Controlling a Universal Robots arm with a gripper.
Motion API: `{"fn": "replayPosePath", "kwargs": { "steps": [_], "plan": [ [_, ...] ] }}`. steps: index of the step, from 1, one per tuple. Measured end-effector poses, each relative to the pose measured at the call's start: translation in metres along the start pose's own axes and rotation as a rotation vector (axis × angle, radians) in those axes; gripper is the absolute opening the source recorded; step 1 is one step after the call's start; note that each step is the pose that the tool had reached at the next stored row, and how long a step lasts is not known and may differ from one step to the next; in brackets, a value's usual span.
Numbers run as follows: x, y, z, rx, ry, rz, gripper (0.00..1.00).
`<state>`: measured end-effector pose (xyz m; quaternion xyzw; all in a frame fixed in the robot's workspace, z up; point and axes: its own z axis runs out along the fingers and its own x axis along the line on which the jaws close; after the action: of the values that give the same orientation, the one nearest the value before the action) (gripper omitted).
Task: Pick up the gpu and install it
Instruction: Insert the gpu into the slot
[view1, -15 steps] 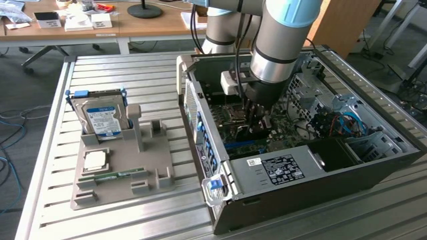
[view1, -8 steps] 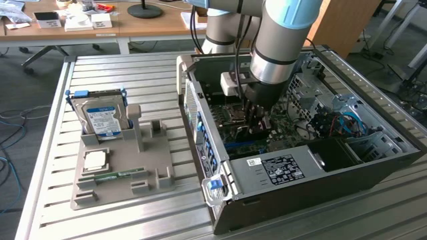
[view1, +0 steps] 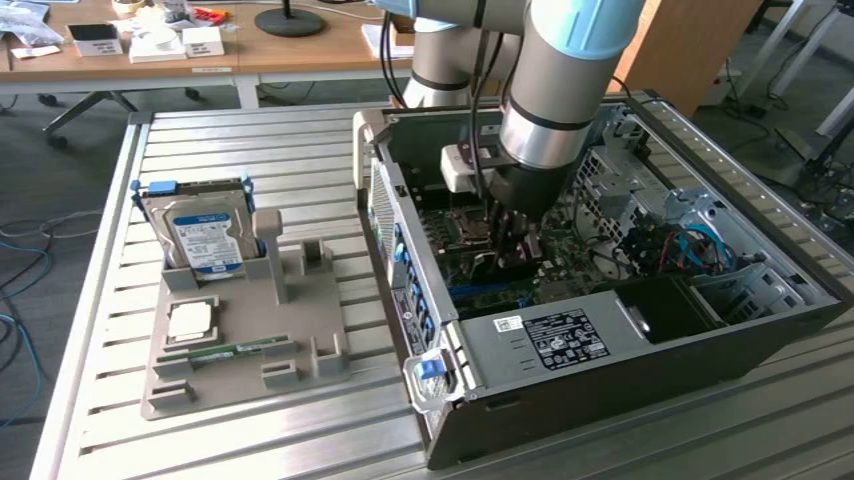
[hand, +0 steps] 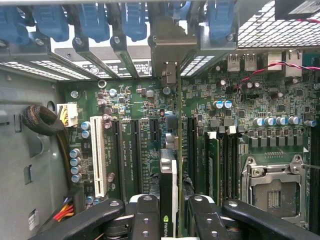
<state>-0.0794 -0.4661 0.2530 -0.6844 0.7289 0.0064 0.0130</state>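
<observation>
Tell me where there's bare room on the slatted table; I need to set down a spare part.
Free: the slatted table behind the hard drive, and the strip between the grey parts tray and the computer case. Crowded: inside the case, where the gripper holds the gpu over the motherboard.
</observation>
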Motion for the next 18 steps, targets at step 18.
{"fn": "replayPosePath", "kwargs": {
  "steps": [18],
  "plan": [
    [0.0001,0.0001,0.0035,-0.0001,0.0001,0.0,0.27]
  ]
}}
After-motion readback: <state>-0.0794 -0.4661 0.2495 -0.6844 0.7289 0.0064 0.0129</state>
